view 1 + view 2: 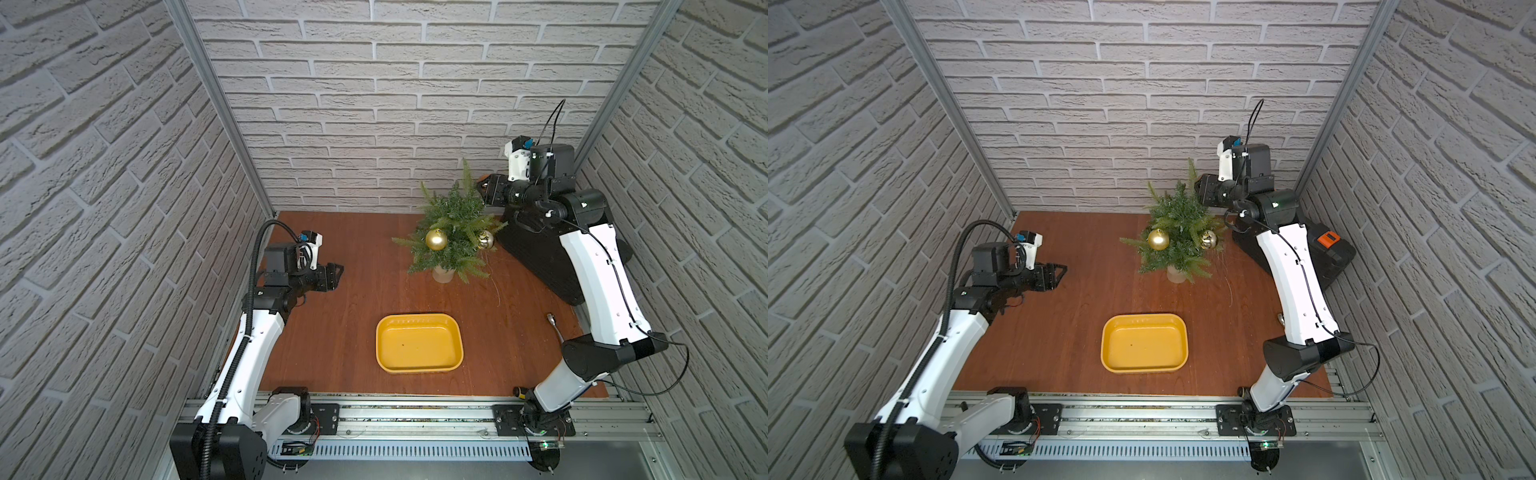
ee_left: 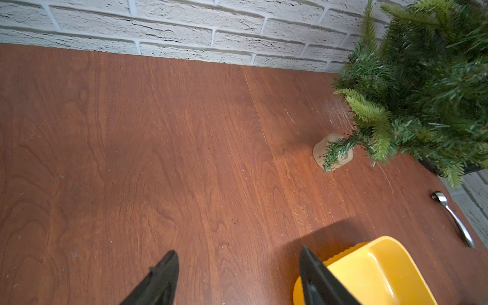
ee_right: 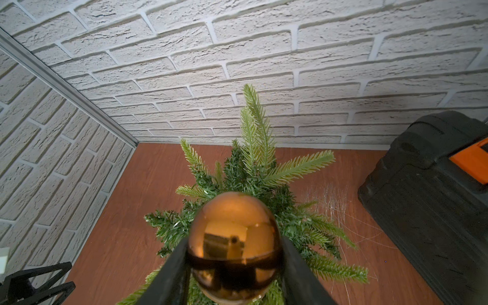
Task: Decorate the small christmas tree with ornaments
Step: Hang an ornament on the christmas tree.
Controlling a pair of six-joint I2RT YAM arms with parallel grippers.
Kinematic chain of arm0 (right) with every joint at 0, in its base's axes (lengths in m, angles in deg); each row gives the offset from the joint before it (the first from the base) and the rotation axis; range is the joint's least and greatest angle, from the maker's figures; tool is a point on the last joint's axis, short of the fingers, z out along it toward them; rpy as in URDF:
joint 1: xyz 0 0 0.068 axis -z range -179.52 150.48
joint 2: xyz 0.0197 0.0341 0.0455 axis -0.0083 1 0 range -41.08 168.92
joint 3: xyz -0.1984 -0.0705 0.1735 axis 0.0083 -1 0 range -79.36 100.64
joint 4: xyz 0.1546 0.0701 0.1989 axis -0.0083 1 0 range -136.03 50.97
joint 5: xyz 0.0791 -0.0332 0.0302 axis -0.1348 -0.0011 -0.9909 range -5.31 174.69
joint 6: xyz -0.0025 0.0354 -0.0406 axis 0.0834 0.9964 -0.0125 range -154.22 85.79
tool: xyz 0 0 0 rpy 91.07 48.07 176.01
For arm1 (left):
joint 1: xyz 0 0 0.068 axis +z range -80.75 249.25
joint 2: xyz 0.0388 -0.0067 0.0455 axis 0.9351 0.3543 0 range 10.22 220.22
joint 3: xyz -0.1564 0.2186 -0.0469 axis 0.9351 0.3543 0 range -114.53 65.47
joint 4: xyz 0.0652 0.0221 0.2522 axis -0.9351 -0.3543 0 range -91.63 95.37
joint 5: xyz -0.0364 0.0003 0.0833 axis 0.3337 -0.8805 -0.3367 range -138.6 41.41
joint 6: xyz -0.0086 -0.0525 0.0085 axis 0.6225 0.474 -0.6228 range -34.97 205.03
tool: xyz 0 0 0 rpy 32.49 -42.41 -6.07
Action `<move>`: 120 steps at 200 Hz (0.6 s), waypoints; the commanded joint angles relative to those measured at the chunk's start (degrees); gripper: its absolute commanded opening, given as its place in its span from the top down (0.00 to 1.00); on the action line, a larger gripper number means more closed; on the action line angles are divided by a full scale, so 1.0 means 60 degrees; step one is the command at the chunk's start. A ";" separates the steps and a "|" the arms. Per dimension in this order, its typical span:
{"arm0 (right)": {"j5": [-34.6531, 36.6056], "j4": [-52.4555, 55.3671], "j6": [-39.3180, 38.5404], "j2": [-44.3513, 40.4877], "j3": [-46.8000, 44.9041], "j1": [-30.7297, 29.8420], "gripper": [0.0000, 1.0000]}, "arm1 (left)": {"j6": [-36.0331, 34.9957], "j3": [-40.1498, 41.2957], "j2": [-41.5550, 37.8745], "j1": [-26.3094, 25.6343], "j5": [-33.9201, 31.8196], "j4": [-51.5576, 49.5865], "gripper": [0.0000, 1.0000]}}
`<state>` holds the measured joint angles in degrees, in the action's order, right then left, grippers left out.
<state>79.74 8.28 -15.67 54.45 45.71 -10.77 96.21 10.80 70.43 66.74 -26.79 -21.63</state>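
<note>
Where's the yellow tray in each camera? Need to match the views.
Both top views: yellow tray sits centrally between the arms, nearer the camera than the small christmas tree.
Left wrist: yellow tray cut off by the frame edge, just past the left gripper.
Right wrist: not in view.
Shared landmark: the small christmas tree, visible in all four.

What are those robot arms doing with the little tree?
They're decorating it. The right gripper holds a glossy amber-brown ball close by the top of the small green artificial tree in its cream pot. A matte gold ball and a shiny pale-gold ball already hang on its branches. The left gripper hovers open and empty over the wooden table. The yellow plastic tray holds no baubles.
</note>
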 commanded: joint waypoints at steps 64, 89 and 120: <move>-0.0798 -0.1706 0.1068 -0.1361 -0.2103 0.0540 0.56 | 0.0063 -0.0043 -0.0004 0.0122 0.0133 0.0355 0.27; -0.0735 -0.1669 0.1070 -0.1426 -0.2124 0.0599 0.51 | 0.0071 -0.0056 -0.0014 0.0113 0.0133 0.0355 0.27; -0.0626 -0.1646 0.1069 -0.1529 -0.2150 0.0659 0.48 | 0.0079 -0.0043 -0.0029 0.0139 0.0130 0.0355 0.27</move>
<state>75.78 1.06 -9.99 46.88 33.43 -7.36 96.48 10.80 70.45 67.01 -26.62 -21.61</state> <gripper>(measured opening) 0.515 0.728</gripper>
